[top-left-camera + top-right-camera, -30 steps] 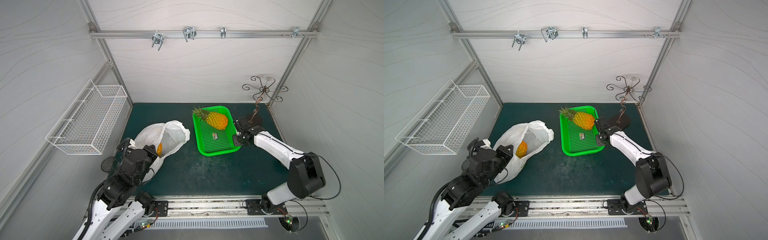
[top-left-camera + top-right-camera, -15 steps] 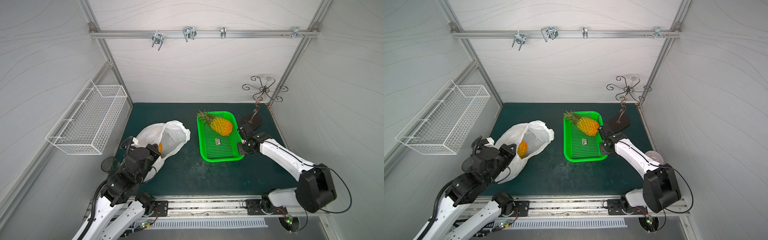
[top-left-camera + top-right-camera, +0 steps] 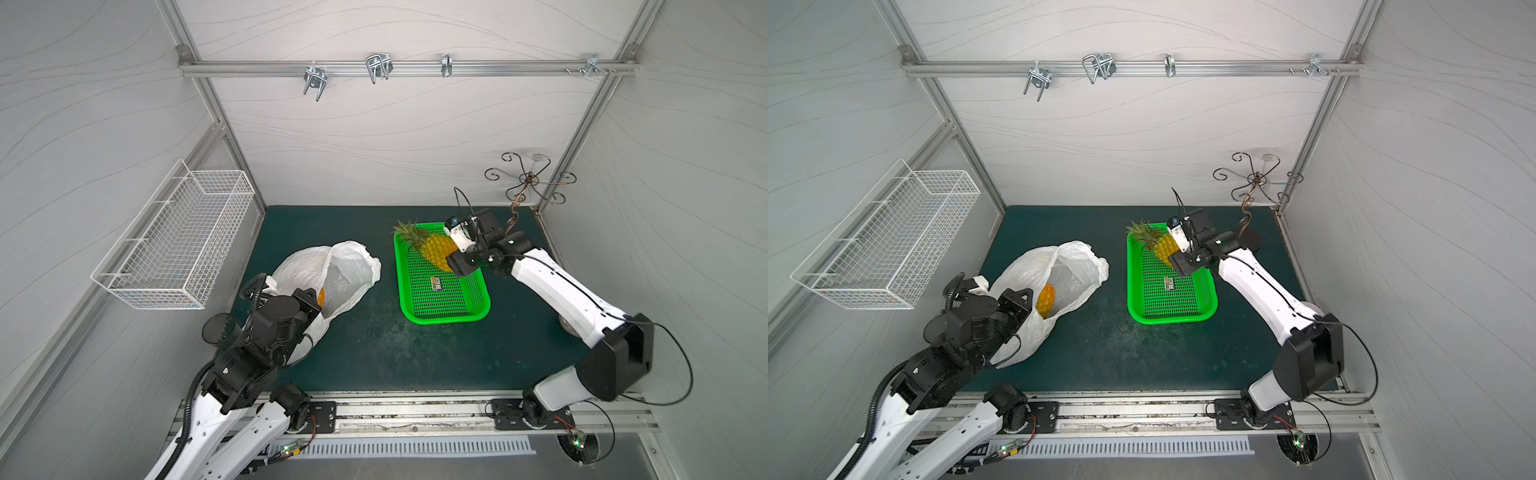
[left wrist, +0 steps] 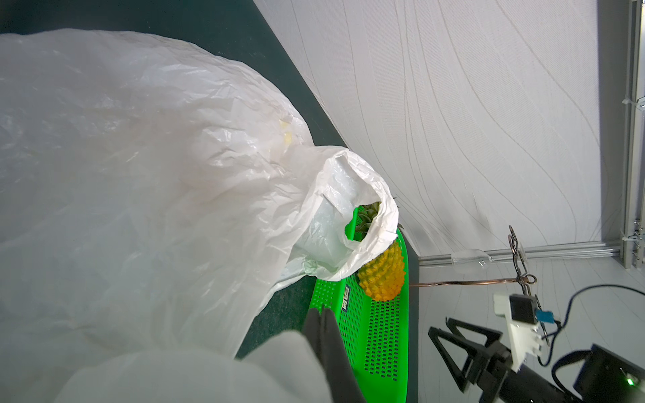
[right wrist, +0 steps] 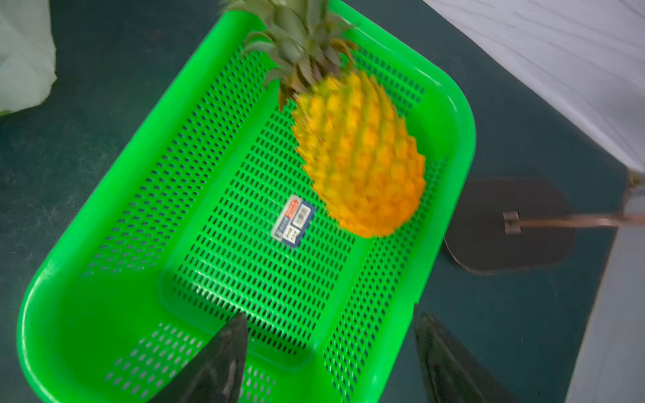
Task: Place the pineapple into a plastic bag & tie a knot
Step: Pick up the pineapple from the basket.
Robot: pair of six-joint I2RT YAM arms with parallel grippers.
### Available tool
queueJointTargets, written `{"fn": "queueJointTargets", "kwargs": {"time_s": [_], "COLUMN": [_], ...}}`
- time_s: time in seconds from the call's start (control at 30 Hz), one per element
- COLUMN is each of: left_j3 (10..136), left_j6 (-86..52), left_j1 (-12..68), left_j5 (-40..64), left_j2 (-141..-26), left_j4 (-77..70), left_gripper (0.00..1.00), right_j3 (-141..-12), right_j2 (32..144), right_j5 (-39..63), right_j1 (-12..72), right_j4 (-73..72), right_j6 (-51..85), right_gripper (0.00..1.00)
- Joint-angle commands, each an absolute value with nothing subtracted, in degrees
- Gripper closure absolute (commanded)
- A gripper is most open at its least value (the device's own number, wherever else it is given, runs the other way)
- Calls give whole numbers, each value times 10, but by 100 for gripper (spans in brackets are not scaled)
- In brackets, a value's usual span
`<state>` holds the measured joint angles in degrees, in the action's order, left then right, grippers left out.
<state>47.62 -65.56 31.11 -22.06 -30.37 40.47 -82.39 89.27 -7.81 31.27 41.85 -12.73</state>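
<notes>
- While the right gripper (image 5: pixel 330 315) hangs over the green tray (image 3: pixel 440 318) at its edge on the robot's right, its claw is spread wide with nothing in it. One side of the claw is over the perforated floor, the other over the dark mat (image 3: pixel 395 357) just outside the rim.
- The pineapple (image 5: pixel 359 157) is lying on its side in the far end of that tray, leafy crown toward the back-left, butt end toward the claw. From the wrist cam there's bare tray between claw and fruit, so no contact.
- A little sticker (image 5: pixel 293 221) sits on the tray floor just beside the fruit.
- The plastic bag (image 3: pixel 349 266) is puffed up on the mat to the left of the tray, just beside it with a strip of mat between; its mouth gapes open and one loop handle (image 4: pixel 389 216) droops loose, not tied to anything.
- The left gripper (image 4: pixel 323 310) is at the bag's near rim, claw squeezed together. The white film bunches right up to the fingers, so it looks pinched on the bag.
- An orange knobbly patch (image 3: pixel 1045 300) shows inside the bag's mouth; can't tell if that's fruit or print, honestly.
- Around the edges: a white wire basket (image 3: pixel 178 245) on the left wall; a curly metal stand (image 3: pixel 530 178) in the back-right corner.
</notes>
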Motion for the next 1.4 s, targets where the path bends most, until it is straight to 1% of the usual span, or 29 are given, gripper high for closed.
{"fn": "queueJointTargets", "kwargs": {"time_s": [0.0,0.13,0.2,0.33,0.43,0.63,0.77,0.87,1.07,1.13,1.2,1.37], "left_j3": [486,488,489,491,494,510,522,529,543,547,549,551], "left_j6": [-654,-655,-657,-662,-666,-663,-663,-667,-670,-669,-668,-667], "left_j1": [309,309,309,310,309,310,310,310,309,309,309,309], "left_j5": [-224,-226,-229,-229,-229,-229,-227,-225,-225,-226,-227,-228], "left_j2": [-305,-301,-300,-301,-302,-312,-320,-324,-329,-331,-332,-334], "left_j4": [393,401,404,411,419,436,450,462,481,484,485,485], "left_gripper": [100,100,100,100,100,100,100,100,100,100,100,100], "right_j3": [-869,-897,-924,-980,-1008,-1054,-1067,-1085,-1096,-1099,-1100,-1096], "right_j2": [946,1005,1037,1102,1139,1202,1236,1262,1297,1307,1313,1307], "right_j5": [-10,7,6,-12,-24,-28,-54,-78,-114,-129,-133,-125], "right_j1": [319,339,343,342,342,342,343,342,344,344,343,343], "right_j4": [364,306,300,285,266,266,235,225,193,186,183,185], "right_j6": [-224,-295,-316,-342,-372,-403,-419,-421,-425,-428,-429,-419], "right_gripper": [23,18,17,17,14,12,11,12,18,23,30,56]}}
